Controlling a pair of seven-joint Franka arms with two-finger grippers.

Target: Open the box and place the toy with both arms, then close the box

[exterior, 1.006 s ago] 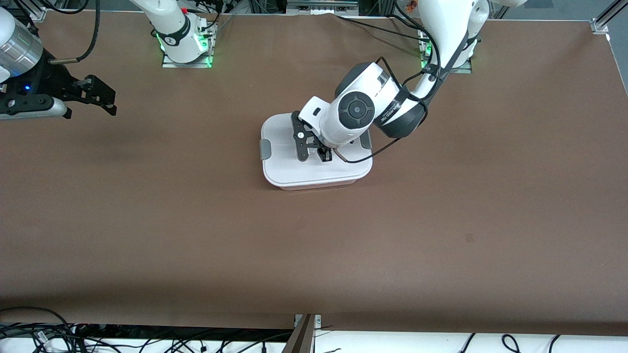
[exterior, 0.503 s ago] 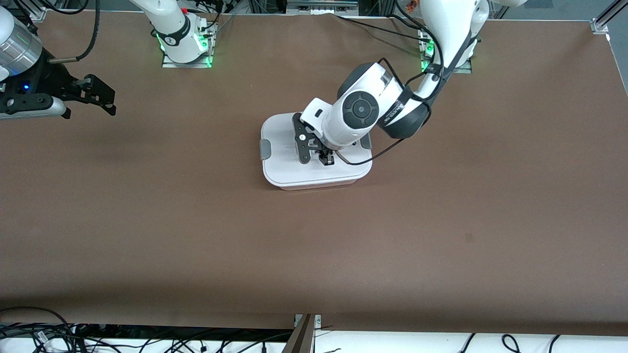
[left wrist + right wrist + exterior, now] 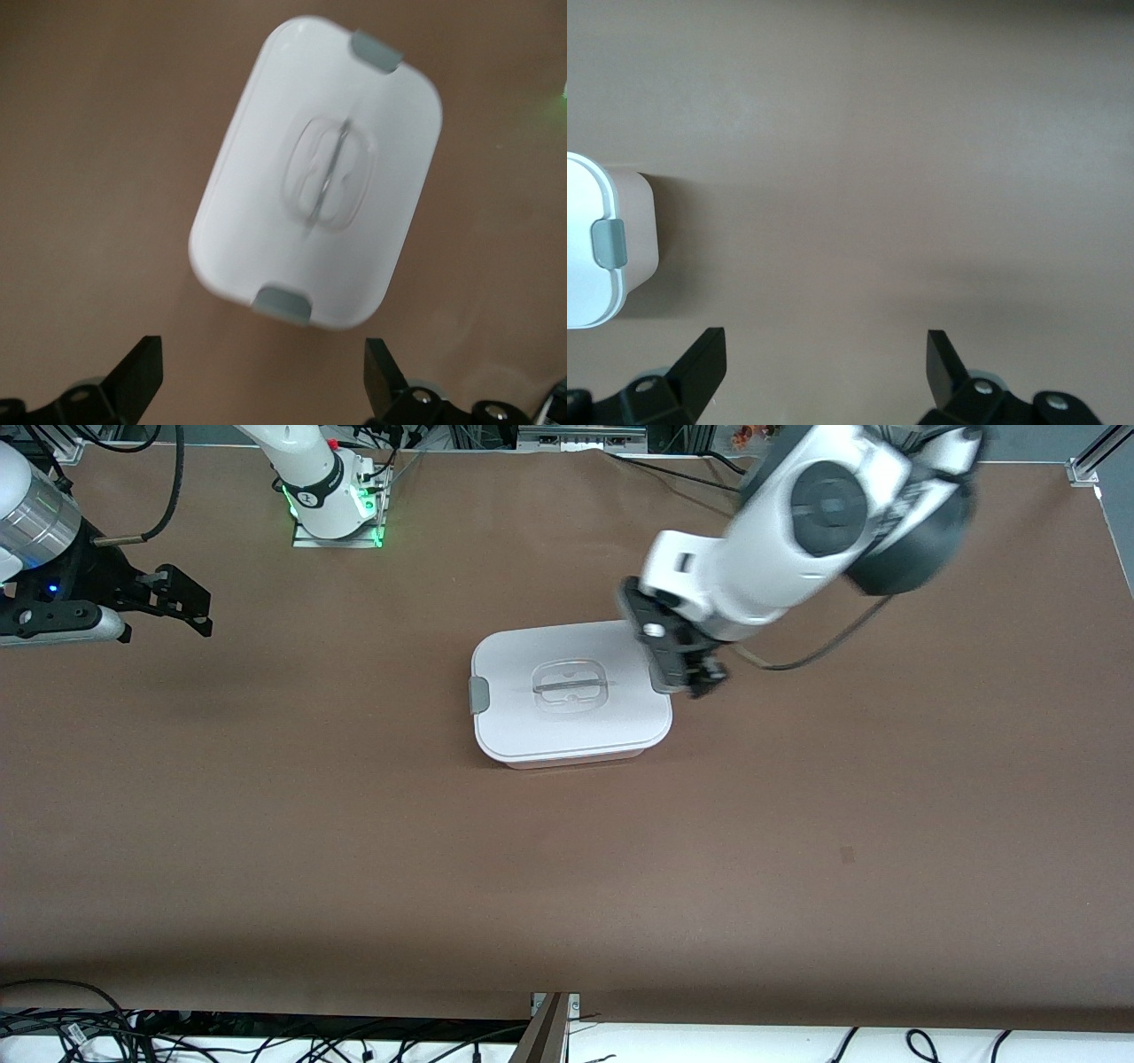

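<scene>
The pale pink plastic box with its flat white lid on sits flat on the brown table, about midway between the arms' ends and closer to the edge where the arms stand. The left hand hangs with its fingers wide apart and empty over the grey clip at the left arm's end of the box, and the right hand waits open and empty over the right arm's end of the table. The box looks light, hard and a bit slippery, so I think the clear handle sunk in the middle of the lid is the best place to grab.
</scene>
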